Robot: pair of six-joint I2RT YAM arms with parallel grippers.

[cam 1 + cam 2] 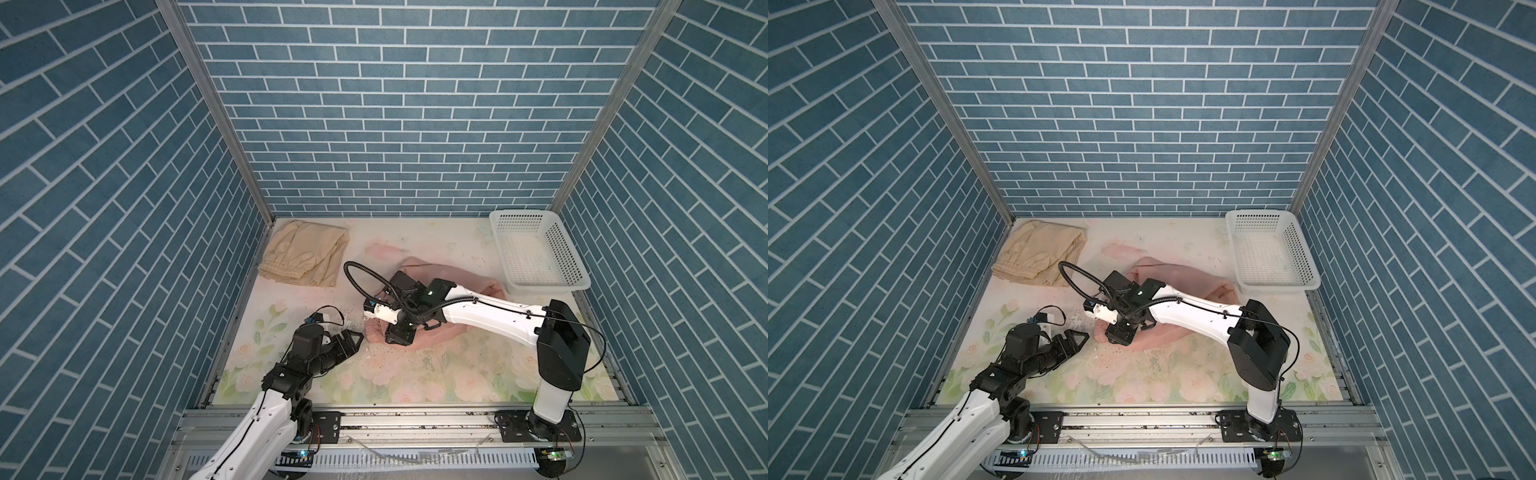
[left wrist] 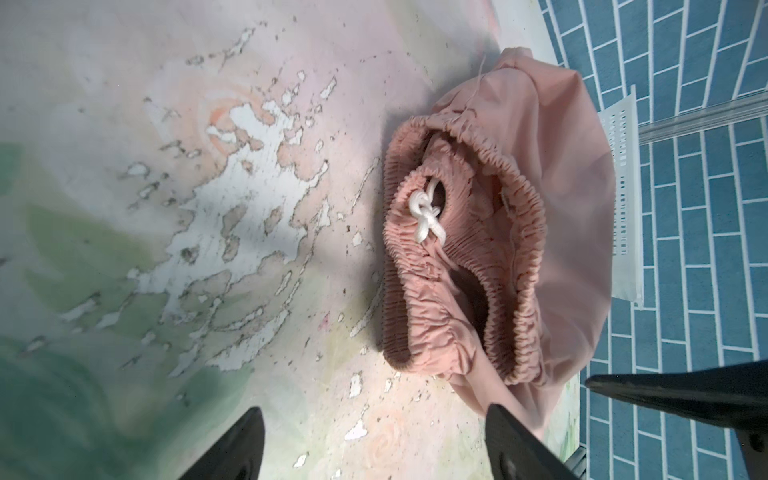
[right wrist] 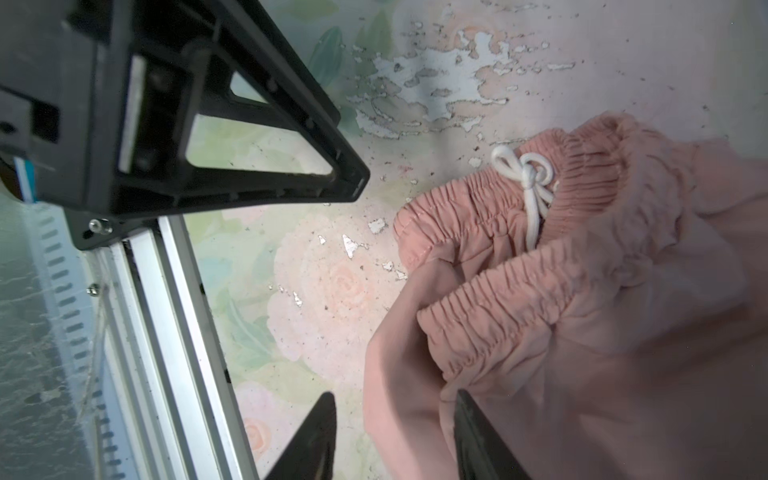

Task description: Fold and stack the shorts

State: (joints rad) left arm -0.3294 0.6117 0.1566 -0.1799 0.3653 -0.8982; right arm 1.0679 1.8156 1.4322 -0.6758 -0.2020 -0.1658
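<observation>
We count two soft cloth shorts: one beige-tan pair at the upper left of the table in both top views, and one salmon-pink pair near the middle. We see one white drawstring bow. There is one white perforated plastic basket at the upper right. We count two white-and-black robot arms, the left arm and the right arm, and two black grippers, the left gripper and the right gripper.

Folded beige shorts near rumpled pink shorts
</observation>
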